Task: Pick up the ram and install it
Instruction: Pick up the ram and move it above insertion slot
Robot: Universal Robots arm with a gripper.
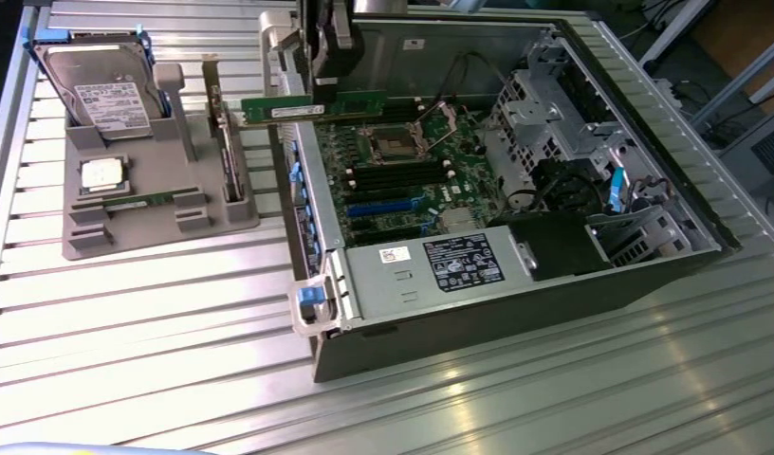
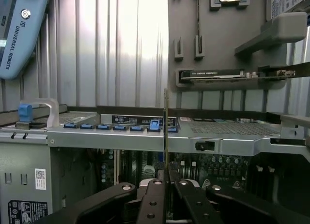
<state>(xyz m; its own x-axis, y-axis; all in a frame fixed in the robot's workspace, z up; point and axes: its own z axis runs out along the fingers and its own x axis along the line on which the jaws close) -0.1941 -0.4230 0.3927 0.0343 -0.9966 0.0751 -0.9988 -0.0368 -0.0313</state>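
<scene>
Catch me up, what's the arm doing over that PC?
The arm's hand is shut on the ram, holding it in the air over the open computer case. It is not yet seated in a slot on the motherboard. The hard drive sits in the gray holder beside the case.

The ram [image 1: 281, 110] above the computer case [image 1: 488, 327]

ram [image 1: 285, 109] text illegible (too small)
</scene>
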